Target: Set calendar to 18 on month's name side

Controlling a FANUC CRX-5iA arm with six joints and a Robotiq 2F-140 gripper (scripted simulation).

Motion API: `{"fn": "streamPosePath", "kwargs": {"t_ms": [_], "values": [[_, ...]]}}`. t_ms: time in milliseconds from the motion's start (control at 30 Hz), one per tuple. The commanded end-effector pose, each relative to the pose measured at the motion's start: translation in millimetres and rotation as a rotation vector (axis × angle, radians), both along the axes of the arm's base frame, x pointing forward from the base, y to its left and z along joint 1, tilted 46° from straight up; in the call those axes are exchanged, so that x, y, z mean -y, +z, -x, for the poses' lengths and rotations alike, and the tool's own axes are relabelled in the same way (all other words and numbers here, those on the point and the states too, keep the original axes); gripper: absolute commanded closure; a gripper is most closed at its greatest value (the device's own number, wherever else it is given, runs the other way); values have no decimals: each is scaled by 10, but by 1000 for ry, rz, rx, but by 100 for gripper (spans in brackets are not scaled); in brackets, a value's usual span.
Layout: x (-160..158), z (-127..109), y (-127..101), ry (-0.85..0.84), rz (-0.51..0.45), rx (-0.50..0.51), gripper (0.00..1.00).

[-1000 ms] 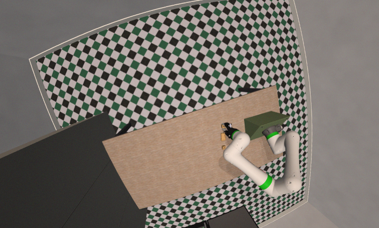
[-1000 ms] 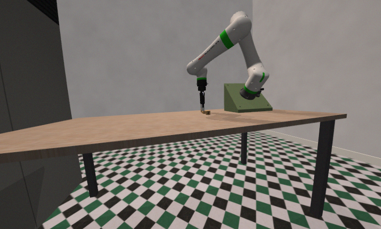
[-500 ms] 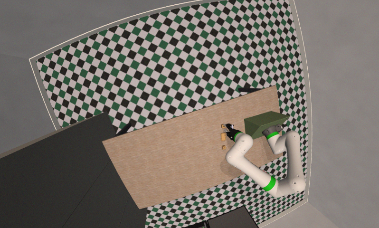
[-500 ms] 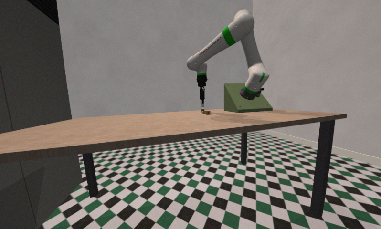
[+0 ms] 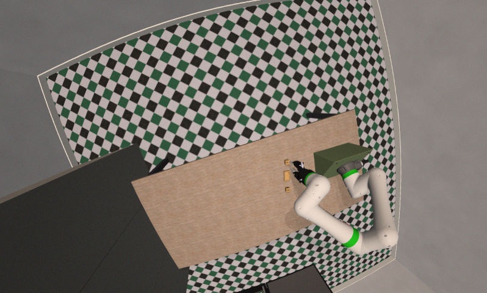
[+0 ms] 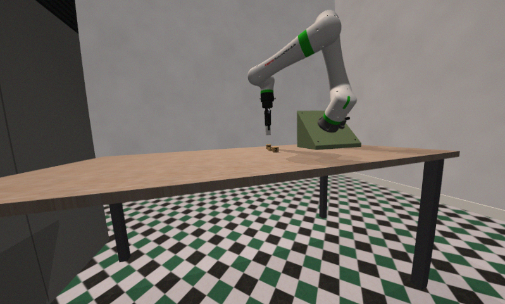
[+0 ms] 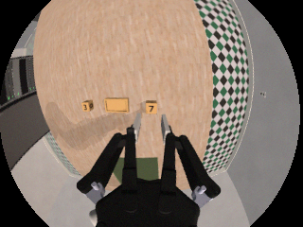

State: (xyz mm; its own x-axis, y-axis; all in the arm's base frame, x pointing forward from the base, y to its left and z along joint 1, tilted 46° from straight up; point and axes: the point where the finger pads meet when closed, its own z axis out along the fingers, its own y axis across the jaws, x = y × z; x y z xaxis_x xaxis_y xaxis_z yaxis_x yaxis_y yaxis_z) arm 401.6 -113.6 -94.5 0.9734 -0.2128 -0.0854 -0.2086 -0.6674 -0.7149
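An orange cube (image 7: 151, 107) (image 5: 287, 162) with a 7 on its top lies on the table on one side of the tray, apart from it. The orange tray (image 7: 116, 98) (image 5: 287, 175) lies on the table between the two cubes, with no cube in it. The other orange cube (image 7: 87, 106) (image 5: 287, 189) lies on the tray's far side and shows a 3 in the wrist view. My gripper (image 7: 151, 119) (image 6: 268, 134) is open and empty, above the table near the 7 cube. The month's name is not readable in any view.
The wooden table (image 5: 216, 196) (image 6: 195, 169) bears everything. The green sloped robot base (image 5: 326, 163) (image 6: 307, 132) stands behind the gripper, on the table's right part in the top and exterior views. A dark cabinet (image 5: 75, 224) (image 6: 29, 132) stands at the left end.
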Motion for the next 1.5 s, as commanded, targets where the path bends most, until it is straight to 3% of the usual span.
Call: {"fn": "streamPosePath", "kwargs": {"t_ms": [0,33,67,833,1100,1200,1267,1467], "values": [[9,0,6,0,0,0,71],[9,0,6,0,0,0,71],[9,0,6,0,0,0,0],[-7,-12,25,-14,-1,-14,0],[-229,-157,282,-199,-20,-203,0],[-232,-159,286,-202,-20,-205,0],[-350,-221,414,-294,-30,-298,0],[-500,-288,570,-406,-44,-412,0]]}}
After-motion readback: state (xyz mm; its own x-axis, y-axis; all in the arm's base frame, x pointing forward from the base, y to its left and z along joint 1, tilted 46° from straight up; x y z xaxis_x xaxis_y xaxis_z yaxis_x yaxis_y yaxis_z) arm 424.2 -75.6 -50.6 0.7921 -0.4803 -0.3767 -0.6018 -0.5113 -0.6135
